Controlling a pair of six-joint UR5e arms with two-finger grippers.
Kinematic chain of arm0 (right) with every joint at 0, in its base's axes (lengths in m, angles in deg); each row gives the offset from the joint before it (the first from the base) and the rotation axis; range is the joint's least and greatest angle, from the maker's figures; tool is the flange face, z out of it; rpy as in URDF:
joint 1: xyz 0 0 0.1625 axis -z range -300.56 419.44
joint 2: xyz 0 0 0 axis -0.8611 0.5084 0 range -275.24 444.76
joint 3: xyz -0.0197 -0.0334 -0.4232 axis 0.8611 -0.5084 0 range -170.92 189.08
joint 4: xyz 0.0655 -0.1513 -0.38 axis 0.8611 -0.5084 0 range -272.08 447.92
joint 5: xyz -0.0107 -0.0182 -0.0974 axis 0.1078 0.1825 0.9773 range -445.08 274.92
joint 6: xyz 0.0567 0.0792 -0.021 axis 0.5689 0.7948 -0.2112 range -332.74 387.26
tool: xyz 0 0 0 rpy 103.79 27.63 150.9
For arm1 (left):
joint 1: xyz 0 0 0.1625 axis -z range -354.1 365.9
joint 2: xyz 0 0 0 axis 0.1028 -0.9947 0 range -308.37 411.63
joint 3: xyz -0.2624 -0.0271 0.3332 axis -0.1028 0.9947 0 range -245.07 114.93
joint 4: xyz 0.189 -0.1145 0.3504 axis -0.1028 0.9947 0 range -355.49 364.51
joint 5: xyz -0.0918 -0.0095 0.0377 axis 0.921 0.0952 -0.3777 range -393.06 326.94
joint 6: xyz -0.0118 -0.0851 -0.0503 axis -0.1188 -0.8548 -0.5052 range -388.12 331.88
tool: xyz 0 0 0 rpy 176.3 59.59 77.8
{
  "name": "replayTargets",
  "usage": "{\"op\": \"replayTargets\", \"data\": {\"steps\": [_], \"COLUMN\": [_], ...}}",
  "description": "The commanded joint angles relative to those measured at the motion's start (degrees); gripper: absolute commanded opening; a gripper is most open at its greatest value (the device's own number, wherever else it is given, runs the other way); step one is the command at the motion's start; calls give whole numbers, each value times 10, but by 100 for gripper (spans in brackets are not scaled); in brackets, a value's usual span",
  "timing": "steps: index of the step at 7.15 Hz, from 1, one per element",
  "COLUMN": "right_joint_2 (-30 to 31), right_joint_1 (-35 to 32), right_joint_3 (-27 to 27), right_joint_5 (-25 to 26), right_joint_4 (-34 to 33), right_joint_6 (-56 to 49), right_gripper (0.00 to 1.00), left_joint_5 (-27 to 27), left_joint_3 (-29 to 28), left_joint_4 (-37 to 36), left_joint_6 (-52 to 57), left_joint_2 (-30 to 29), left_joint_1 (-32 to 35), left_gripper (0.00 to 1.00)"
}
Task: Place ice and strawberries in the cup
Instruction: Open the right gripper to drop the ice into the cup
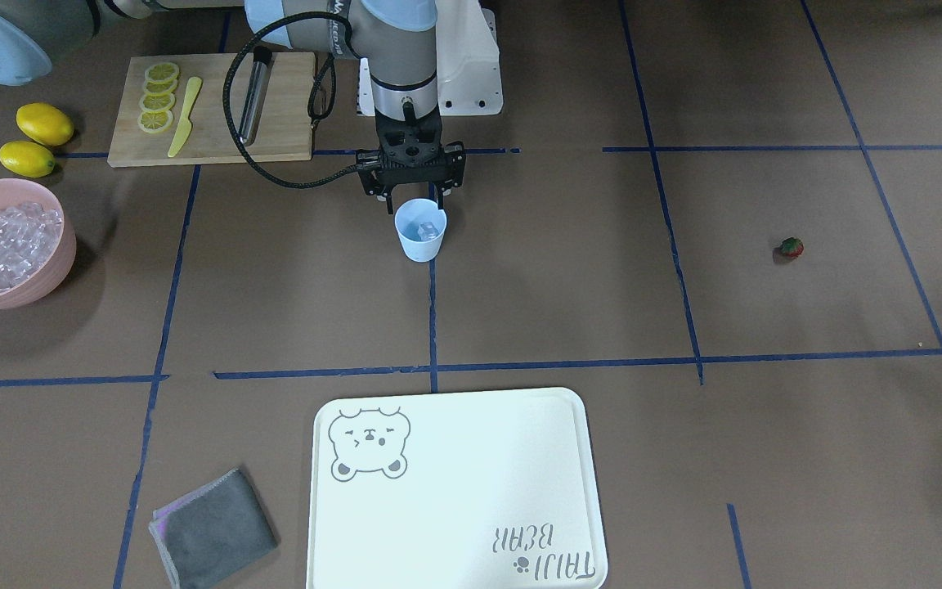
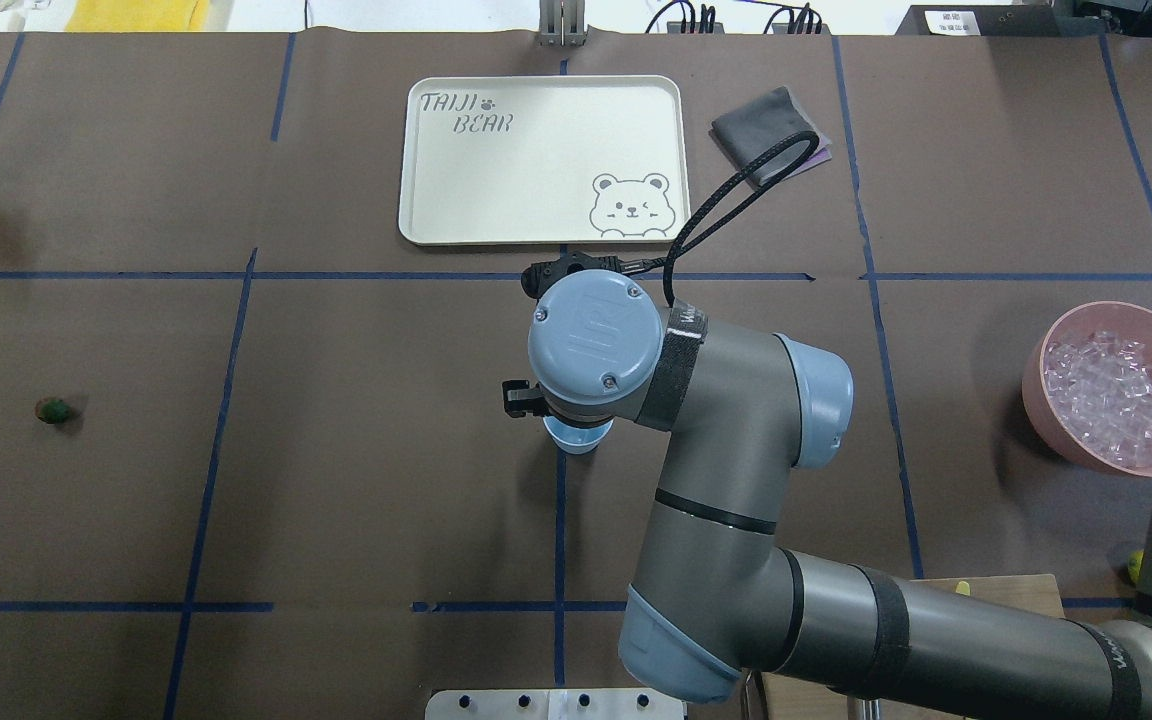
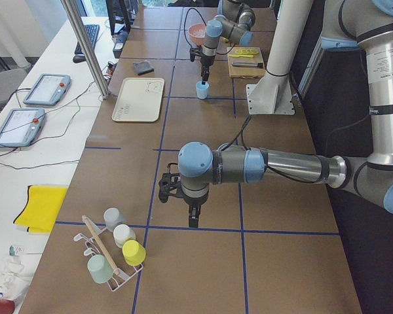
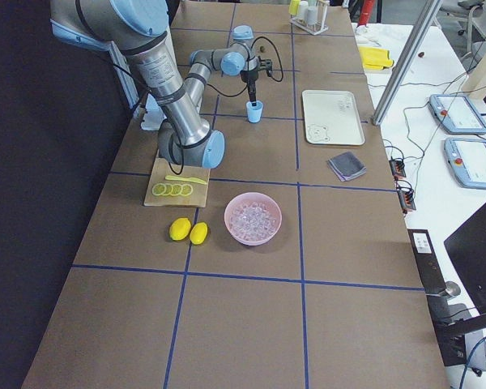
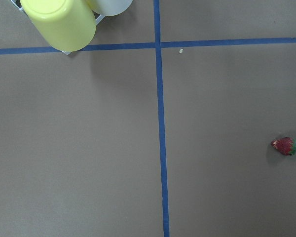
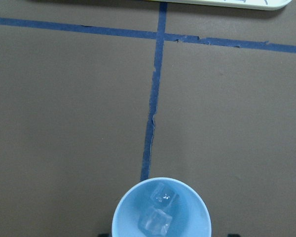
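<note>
I'm looking at the cup (image 1: 420,231) just above the centre of the front-facing view. It stands upright on the counter (image 1: 561,286), mouth up, long axis vertical, sitting on a blue tape line. It is pale blue, plain and without a handle, narrowing toward its base. Inside I count two ice cubes (image 6: 155,222), clear and glassy, lying one beside the other on the bottom.

The right gripper (image 1: 416,196) hangs straight above the cup's rim, jaws spread wide and holding nothing.

One strawberry (image 5: 284,146) lies on its side at the right edge of the left wrist view. It is tiny and red, its long axis level across the frame, the green top pointing right. It is well apart from the cup.

At the left edge of the front view one pink bowl (image 1: 62,254) holds a heap of ice (image 1: 1,245), too many pieces to count.

The left gripper (image 3: 192,221) shows only from the side, so I cannot tell how its jaws stand.
</note>
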Motion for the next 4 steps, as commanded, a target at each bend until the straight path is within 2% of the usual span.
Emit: {"op": "replayTargets", "data": {"steps": [1, 2, 3, 4], "right_joint_2": [2, 4, 29, 84], "right_joint_1": [-11, -21, -33, -50], "right_joint_3": [3, 4, 28, 86], "right_joint_5": [-6, -11, -25, -31], "right_joint_4": [-1, -3, -4, -4], "right_joint_6": [-11, -13, -41, -90], "right_gripper": [99, 99, 99, 99], "left_joint_5": [0, 0, 1, 1], "left_joint_3": [1, 0, 0, 0], "left_joint_4": [0, 0, 1, 1], "left_joint_6": [0, 0, 0, 0], "left_joint_2": [0, 0, 0, 0], "left_joint_1": [0, 0, -1, -1], "left_gripper": [100, 100, 100, 100]}}
